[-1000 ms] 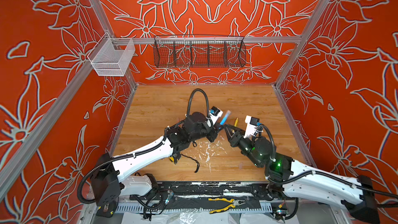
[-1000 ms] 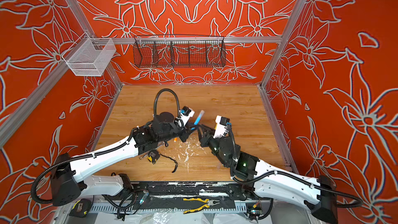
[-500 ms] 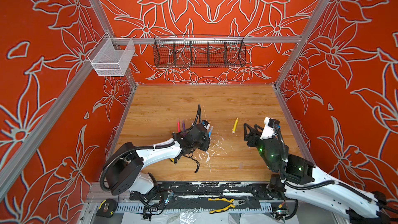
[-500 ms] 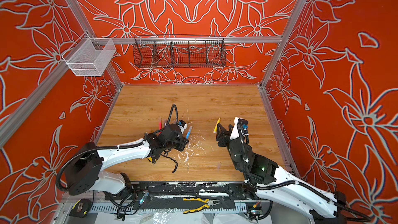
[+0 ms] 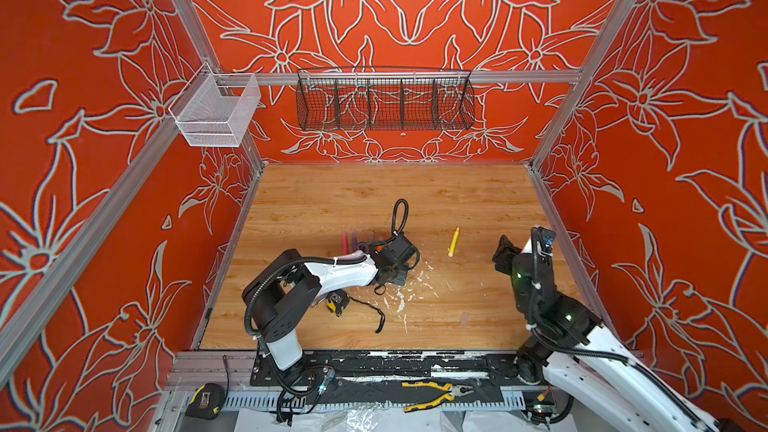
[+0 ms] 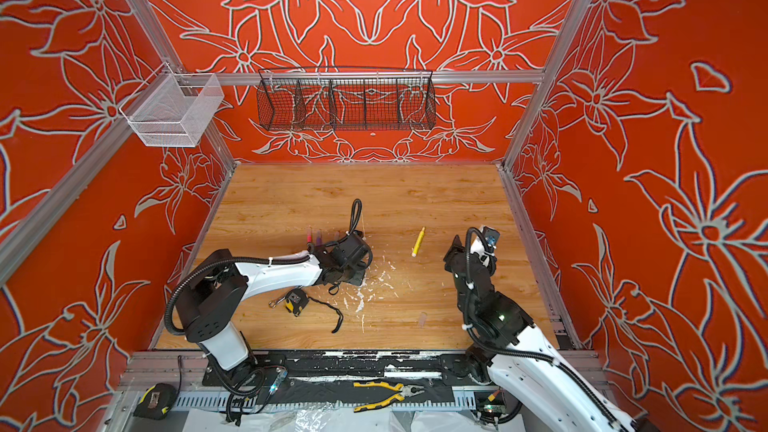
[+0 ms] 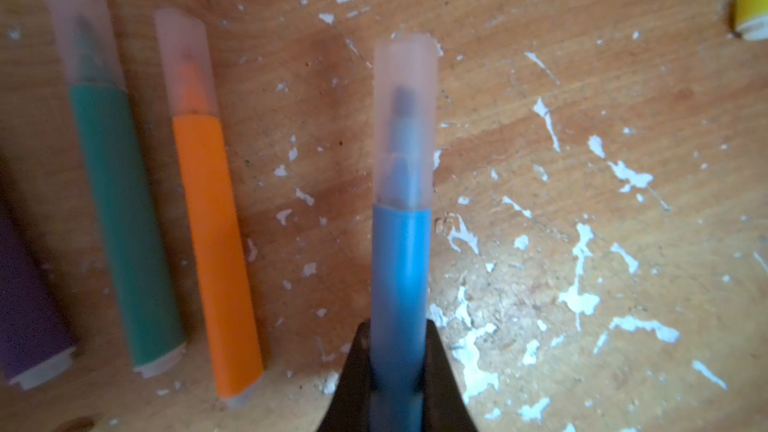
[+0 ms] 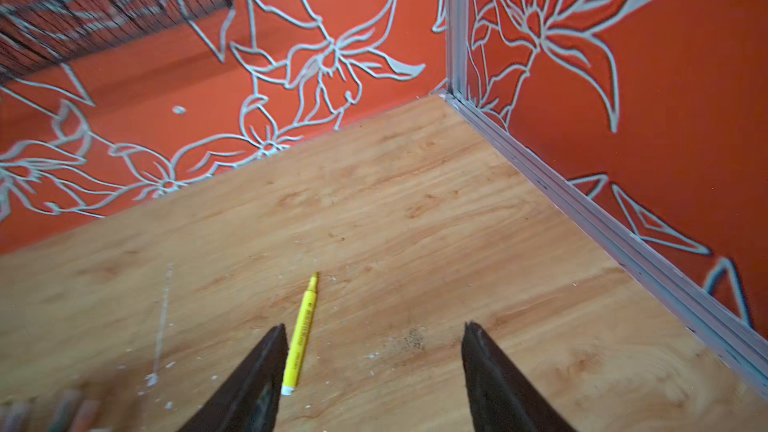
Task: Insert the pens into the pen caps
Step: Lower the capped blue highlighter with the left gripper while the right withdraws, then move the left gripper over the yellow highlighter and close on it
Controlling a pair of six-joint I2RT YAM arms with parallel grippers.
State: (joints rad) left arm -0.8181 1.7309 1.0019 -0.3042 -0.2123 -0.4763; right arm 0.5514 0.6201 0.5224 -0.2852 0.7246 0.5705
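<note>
My left gripper (image 7: 399,326) is shut on the blue pen (image 7: 401,268), which has a clear pen cap (image 7: 405,118) over its tip. In the left wrist view a teal pen (image 7: 124,222) and an orange pen (image 7: 216,251) lie capped beside it, and a purple pen (image 7: 25,305) shows at the frame's edge. In both top views that gripper (image 5: 395,272) sits low over the table, next to the orange pen. The yellow pen (image 8: 303,330) (image 5: 454,241) lies uncapped. My right gripper (image 8: 374,328) (image 5: 503,252) is open and empty, just right of it. A faint clear cap (image 5: 464,318) lies nearer the front.
A yellow tape measure (image 5: 336,304) with a black cord (image 5: 376,315) and a small wrench (image 6: 274,302) lie under the left arm. White paint flecks (image 5: 401,303) dot the wood. On the back wall hangs a black wire basket (image 5: 384,103) and on the left wall a white mesh basket (image 5: 216,112). Pliers (image 5: 436,390) lie beyond the front edge.
The two grippers were together above mid-table; the right one has opened and pulled back to the right. The left has come down to the row of pens with the capped blue pen.
</note>
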